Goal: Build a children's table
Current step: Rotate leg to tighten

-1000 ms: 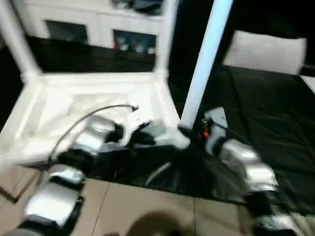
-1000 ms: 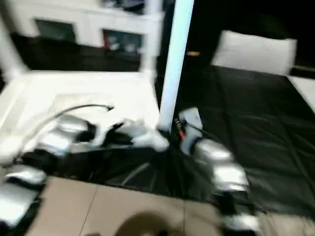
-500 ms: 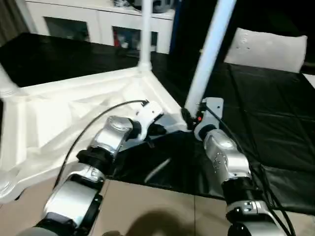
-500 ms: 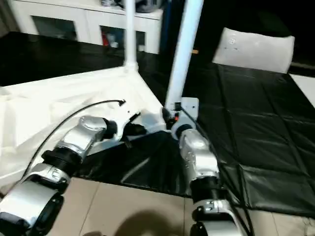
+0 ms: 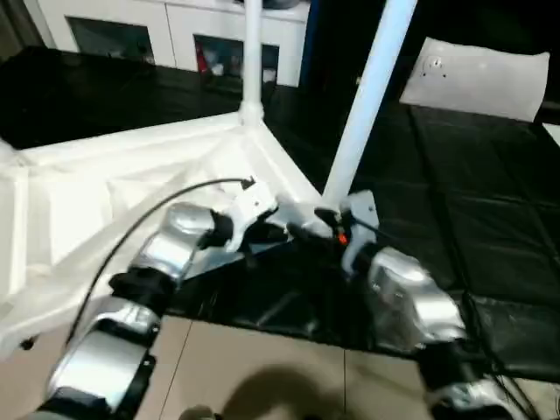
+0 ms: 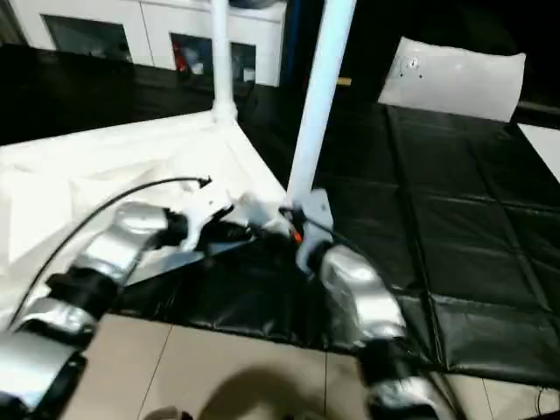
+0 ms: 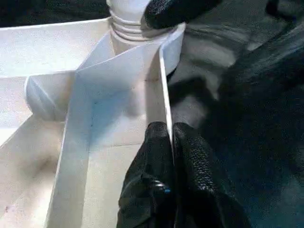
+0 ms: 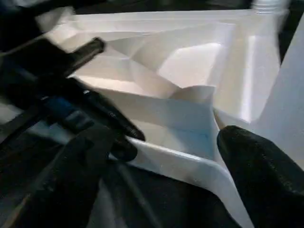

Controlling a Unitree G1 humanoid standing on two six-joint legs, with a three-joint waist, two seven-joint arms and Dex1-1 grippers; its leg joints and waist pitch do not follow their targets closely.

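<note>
A: What is cut off or hard to make out?

B: The white plastic table top with its ribbed underside facing up (image 5: 131, 188) runs off the left edge of the head view. The tall tapered white leg at its near corner (image 5: 367, 96) leaves the frame at the top, as does the second white leg at the far corner (image 5: 252, 52). No writing can be read; there is only a small red-orange mark on the right wrist.

A: Where does the table lie?

B: On a black sheet (image 5: 490, 219), filling the left and centre of the frame. A flat white panel (image 5: 481, 74) lies at upper right, a white cabinet with glass doors (image 5: 175, 35) along the top.

A: And the arms?

B: Both silver forearms reach in from the bottom edge toward the near corner. The left gripper (image 7: 171, 137) has its black fingers pinched on the table top's thin rim wall. The right gripper (image 8: 156, 147) holds its fingers spread wide apart beside the corner socket, clasping nothing.
</note>
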